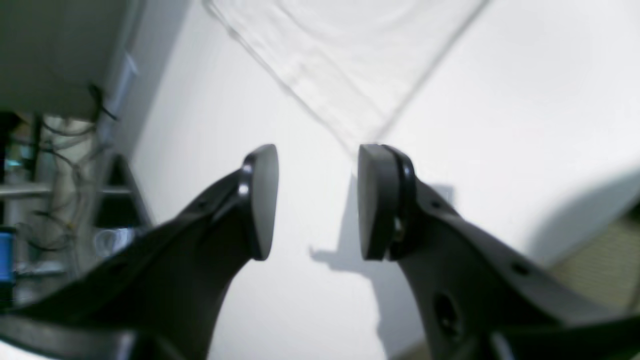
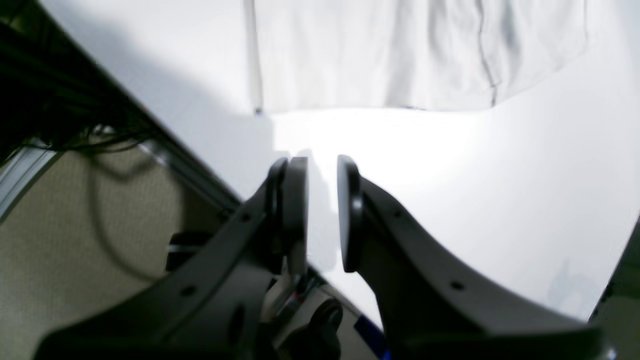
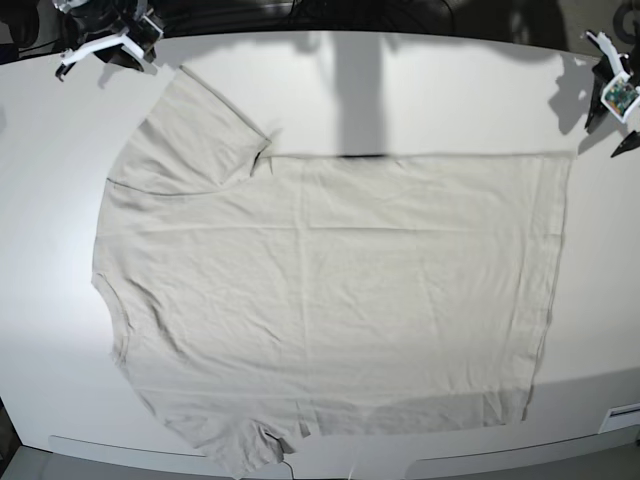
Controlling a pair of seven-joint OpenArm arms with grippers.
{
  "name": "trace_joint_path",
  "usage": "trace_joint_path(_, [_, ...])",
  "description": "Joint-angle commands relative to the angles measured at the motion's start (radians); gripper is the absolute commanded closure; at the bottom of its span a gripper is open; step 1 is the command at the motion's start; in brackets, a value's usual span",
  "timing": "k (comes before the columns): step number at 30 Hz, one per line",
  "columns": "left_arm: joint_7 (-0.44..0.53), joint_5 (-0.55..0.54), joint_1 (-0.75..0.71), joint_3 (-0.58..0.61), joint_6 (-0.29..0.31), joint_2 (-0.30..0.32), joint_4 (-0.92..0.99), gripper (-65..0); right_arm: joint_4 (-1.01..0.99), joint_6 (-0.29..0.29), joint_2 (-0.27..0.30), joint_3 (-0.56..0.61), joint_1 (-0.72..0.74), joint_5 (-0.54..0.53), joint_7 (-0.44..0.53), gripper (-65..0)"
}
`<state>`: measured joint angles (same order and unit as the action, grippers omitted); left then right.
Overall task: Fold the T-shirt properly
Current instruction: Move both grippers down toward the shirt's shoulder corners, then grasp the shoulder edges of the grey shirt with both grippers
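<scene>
White tabletop (image 3: 400, 80) fills the base view, and most of it is covered by the T-shirt (image 3: 340, 300), spread flat with its hem toward the right edge. Soft, light cloth is judged (likely to sag), best pinched at corners. Left gripper (image 1: 317, 200) is seen partly open, empty; right gripper (image 2: 322, 212) narrowly parted, empty.

The T-shirt (image 3: 330, 290) is plain pale beige, no pattern. The table (image 3: 400, 100) is white. Both claws, left (image 1: 316, 202) and right (image 2: 322, 212), are matte black.
</scene>
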<state>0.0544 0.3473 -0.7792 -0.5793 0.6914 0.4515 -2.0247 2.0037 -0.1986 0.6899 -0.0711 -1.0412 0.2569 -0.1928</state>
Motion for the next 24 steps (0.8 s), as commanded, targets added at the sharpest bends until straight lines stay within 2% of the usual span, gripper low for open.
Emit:
trace_joint_path(1, [0.03,0.01,0.008,0.0,-0.01,0.025,0.007,-25.5,0.015,0.009,0.008,-0.004,0.0,0.002,0.011,-10.9])
trace_joint_path(4, [0.055,0.087,0.05,0.068,-0.01,0.068,0.071,-25.4,0.015,0.028,0.008,-0.004,0.013,0.002,0.011,-10.9])
trace_joint_path(8, [0.08,0.237,0.14,0.221,-0.01,0.114,0.184,-25.4,0.015,0.093,0.008,-0.004,0.013,0.002,0.012,-10.9])
trace_joint_path(12, [0.153,0.39,0.259,0.322,-0.01,0.12,0.316,-25.3,0.015,0.133,0.005,-0.004,0.013,0.002,0.008,-10.9])
trace_joint_path(19, [0.153,0.397,0.396,0.431,-0.011,0.12,0.472,-25.3,0.015,0.147,0.0,-0.004,0.013,0.002,0.001,-10.9])
trace_joint_path(24, [0.153,0.397,0.459,0.451,-0.011,0.12,0.548,-25.3,0.015,0.174,0.0,-0.004,0.013,0.002,-0.014,-10.9])
